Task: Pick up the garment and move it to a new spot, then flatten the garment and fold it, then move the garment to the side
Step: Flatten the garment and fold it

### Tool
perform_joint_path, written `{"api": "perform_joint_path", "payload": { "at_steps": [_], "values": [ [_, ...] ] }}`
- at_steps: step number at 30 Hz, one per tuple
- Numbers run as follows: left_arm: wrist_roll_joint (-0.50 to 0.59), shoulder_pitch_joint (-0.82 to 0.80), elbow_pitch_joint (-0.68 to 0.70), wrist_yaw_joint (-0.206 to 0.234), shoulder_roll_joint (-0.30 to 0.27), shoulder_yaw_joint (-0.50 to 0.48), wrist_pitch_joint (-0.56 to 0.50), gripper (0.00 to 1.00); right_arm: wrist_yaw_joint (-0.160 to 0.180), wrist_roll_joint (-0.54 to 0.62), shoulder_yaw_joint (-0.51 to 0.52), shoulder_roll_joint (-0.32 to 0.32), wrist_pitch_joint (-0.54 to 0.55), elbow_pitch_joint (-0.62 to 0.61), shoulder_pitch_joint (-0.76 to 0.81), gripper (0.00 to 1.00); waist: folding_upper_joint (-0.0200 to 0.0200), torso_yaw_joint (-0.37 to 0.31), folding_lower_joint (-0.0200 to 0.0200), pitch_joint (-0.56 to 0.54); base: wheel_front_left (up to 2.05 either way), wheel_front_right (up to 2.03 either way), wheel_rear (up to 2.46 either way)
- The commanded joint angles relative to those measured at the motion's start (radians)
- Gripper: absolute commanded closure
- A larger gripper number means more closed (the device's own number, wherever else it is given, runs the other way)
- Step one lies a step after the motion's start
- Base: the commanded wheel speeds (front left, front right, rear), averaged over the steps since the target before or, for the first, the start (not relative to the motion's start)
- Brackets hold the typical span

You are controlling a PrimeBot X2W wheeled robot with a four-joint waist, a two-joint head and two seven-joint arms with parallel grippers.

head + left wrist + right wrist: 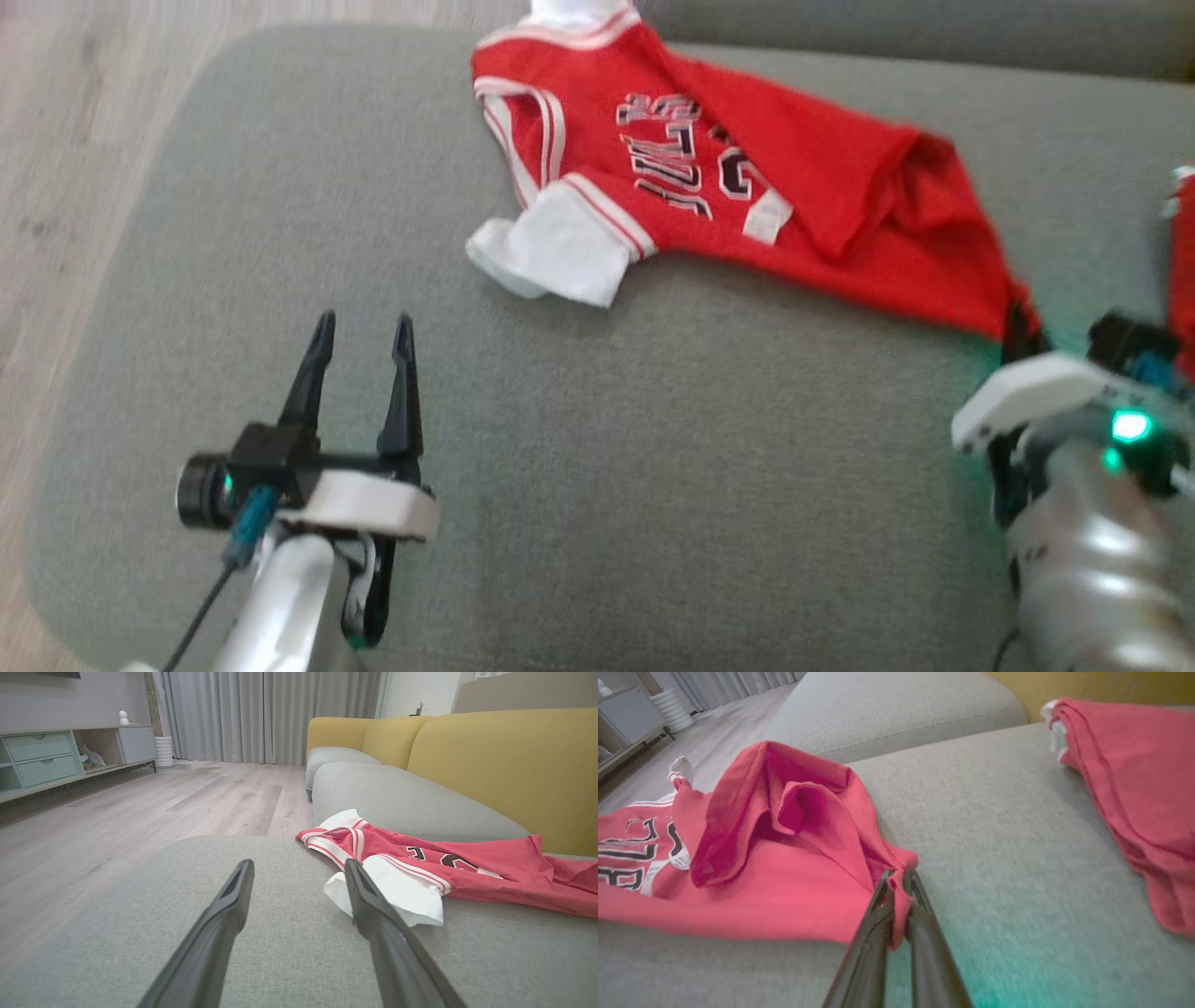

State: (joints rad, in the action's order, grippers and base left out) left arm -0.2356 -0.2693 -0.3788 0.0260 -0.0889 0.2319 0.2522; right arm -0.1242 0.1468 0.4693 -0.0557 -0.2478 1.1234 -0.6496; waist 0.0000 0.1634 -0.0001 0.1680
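The garment [766,187] is a red jersey with white sleeves and dark lettering, lying crumpled across the far part of the grey cushion [560,448]. My right gripper [896,882] is shut on the garment's [775,858] bottom corner, with red cloth pinched between its dark fingers. In the head view that gripper [1018,327] sits at the right, at the cloth's lowest red corner. My left gripper [362,341] hovers open over bare cushion at the lower left, short of the white sleeve [555,252]. The left wrist view has its fingers [233,905] spread, with the garment [420,868] ahead to the right.
Another red cloth [1134,779] lies on the cushion to the right of my right gripper. A yellow sofa back [490,765] rises behind the seat. Wood floor [117,821] lies off the cushion's left edge, with a cabinet [46,756] and curtains [261,714] beyond.
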Motion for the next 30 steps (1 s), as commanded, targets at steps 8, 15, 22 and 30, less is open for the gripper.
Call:
{"api": "perform_joint_path", "payload": {
  "at_steps": [8,15,22,30],
  "values": [
    [0.013,0.059,0.012,0.001,-0.006,-0.048,0.01,0.0,-0.007,-0.137,-0.097,0.005,-0.014,-0.042,0.162,1.0,0.0,-0.076,0.0001,-0.137,0.0,0.0,0.0],
    [0.016,0.088,0.018,0.001,0.005,-0.045,0.01,0.0,-0.007,-0.227,-0.178,0.005,-0.014,-0.096,0.275,0.41,0.0,-0.106,0.0001,-0.163,0.0,0.0,0.0],
    [0.022,0.072,0.025,-0.005,0.01,-0.043,0.01,0.0,-0.007,-0.274,-0.319,0.005,-0.014,-0.389,0.315,0.0,0.0,-0.11,0.0001,-0.131,0.0,0.0,0.0],
    [0.027,0.041,0.032,-0.011,0.015,-0.042,0.01,0.0,-0.007,-0.359,-0.527,0.005,-0.014,-0.742,0.443,0.0,0.0,-0.101,0.0001,-0.076,0.0,0.0,0.0]
  ]
}}
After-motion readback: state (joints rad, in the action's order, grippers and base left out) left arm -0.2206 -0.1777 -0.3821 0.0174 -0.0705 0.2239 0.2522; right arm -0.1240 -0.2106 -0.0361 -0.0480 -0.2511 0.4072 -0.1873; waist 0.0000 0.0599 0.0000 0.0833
